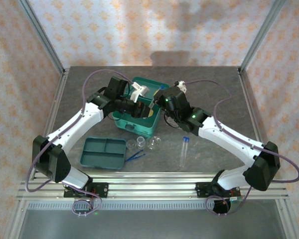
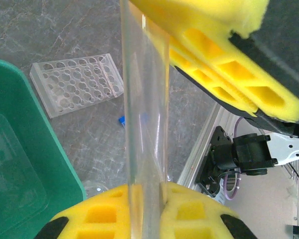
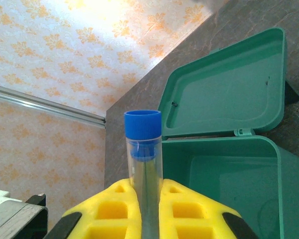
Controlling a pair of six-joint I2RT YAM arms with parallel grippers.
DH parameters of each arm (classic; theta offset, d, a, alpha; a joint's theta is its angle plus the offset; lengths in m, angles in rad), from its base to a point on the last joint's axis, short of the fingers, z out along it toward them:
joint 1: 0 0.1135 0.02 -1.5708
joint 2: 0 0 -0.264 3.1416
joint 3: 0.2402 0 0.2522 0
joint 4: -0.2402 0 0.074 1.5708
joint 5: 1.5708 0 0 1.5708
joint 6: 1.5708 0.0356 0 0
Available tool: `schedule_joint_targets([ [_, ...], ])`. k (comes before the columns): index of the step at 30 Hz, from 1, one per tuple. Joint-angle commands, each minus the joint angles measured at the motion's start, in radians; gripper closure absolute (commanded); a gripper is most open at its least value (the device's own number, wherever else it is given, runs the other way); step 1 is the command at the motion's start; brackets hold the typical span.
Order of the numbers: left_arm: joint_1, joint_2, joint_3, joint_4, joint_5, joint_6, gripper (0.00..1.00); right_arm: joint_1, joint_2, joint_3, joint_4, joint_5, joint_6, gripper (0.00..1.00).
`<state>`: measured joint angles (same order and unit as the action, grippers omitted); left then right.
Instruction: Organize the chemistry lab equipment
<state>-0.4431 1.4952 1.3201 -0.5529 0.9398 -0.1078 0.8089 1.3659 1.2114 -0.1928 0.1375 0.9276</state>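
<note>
Above: left gripper (image 1: pixel 139 108) and right gripper (image 1: pixel 157 102) together over the teal case (image 1: pixel 134 125). Left wrist: pinched shut on the test tube (image 2: pixel 144 99); test that hold, rack (image 2: pixel 77 82) lying beyond. Right wrist: clamped below the blue cap (image 3: pixel 142 123); release slowly.

Probably a robotics lab cell: a grey table (image 1: pixel 162 159) fenced by patterned curtains (image 1: pixel 139 30) on aluminium posts (image 1: pixel 44 37).

Left tool (image 2: pixel 145 211), right tool (image 3: pixel 149 211): both clamped.
</note>
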Motion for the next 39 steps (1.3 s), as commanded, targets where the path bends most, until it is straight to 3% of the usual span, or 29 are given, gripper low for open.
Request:
schedule_joint_targets([
  [1, 0.003, 0.002, 0.005, 0.008, 0.002, 0.024, 0.97, 0.01, -0.021, 0.02, 0.011, -0.013, 0.011, 0.89],
  [4, 0.003, 0.004, 0.017, -0.022, -0.014, 0.059, 0.98, 0.01, -0.017, 0.035, -0.002, -0.035, 0.0, 0.84],
  [9, 0.011, -0.005, 0.033, -0.082, -0.058, 0.136, 0.98, 0.009, -0.049, 0.074, -0.096, -0.029, -0.047, 0.6],
  [14, 0.029, -0.013, 0.033, -0.111, -0.077, 0.19, 0.98, -0.021, -0.059, 0.108, -0.21, -0.072, -0.078, 0.58],
  [20, 0.034, -0.021, 0.03, -0.152, -0.095, 0.265, 0.98, -0.125, -0.064, 0.148, -0.333, -0.231, -0.129, 0.57],
  [26, 0.034, -0.038, 0.022, -0.203, -0.105, 0.36, 0.98, -0.25, -0.074, 0.105, -0.291, -0.525, -0.157, 0.56],
  [33, 0.034, -0.047, 0.022, -0.254, -0.115, 0.455, 0.98, -0.272, -0.015, 0.145, -0.313, -0.722, -0.203, 0.53],
  [39, 0.034, -0.056, 0.022, -0.275, -0.112, 0.492, 0.97, -0.274, 0.014, 0.124, -0.298, -0.796, -0.201, 0.53],
])
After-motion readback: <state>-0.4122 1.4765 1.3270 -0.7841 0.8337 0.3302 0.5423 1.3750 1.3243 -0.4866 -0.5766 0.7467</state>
